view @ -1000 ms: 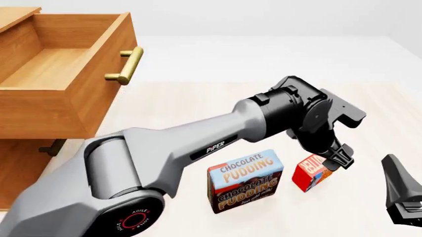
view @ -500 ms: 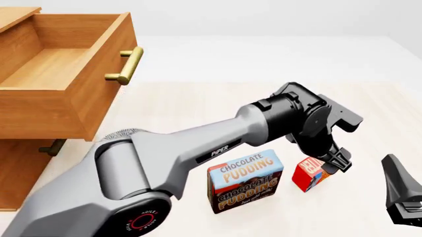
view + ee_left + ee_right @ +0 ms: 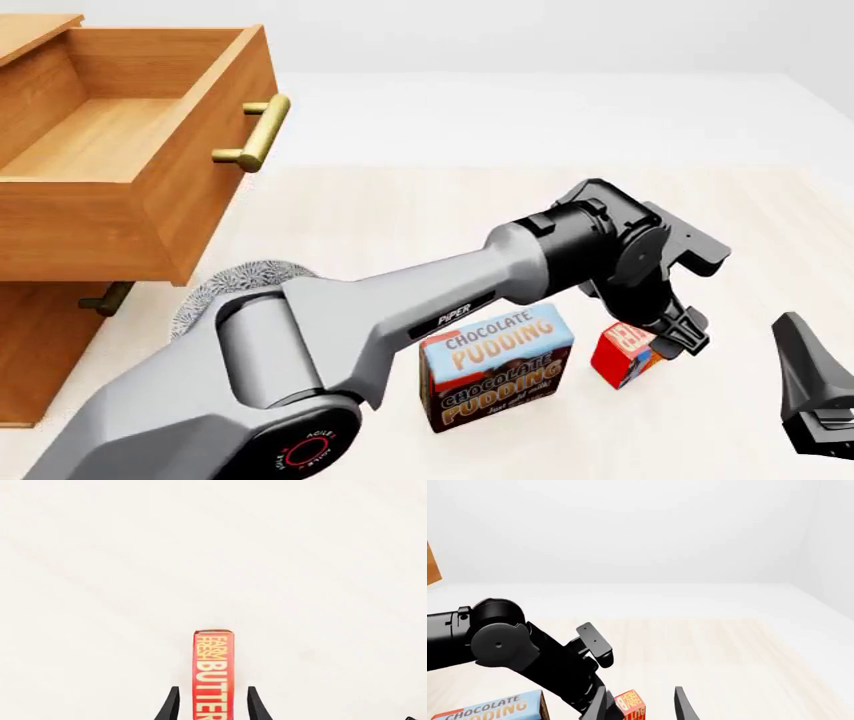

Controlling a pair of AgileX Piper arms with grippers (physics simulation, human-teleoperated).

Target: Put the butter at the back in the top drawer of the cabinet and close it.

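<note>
In the left wrist view, left fingers (image 3: 175, 706) apart astride butter (image 3: 212, 675), front view hides this, right fingers (image 3: 683, 706) apart

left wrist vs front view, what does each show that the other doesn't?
Left wrist only: the butter's red side reading "Farm Fresh Butter", sitting between the left tool's open fingers with gaps either side. Front only: the open top drawer, the cabinet, the pudding box, the right tool. Both: the butter, the left tool and the table.

The red butter (image 3: 627, 352) lies flat on the table; the cabinet's (image 3: 40, 340) top drawer (image 3: 127, 200) is open.
</note>
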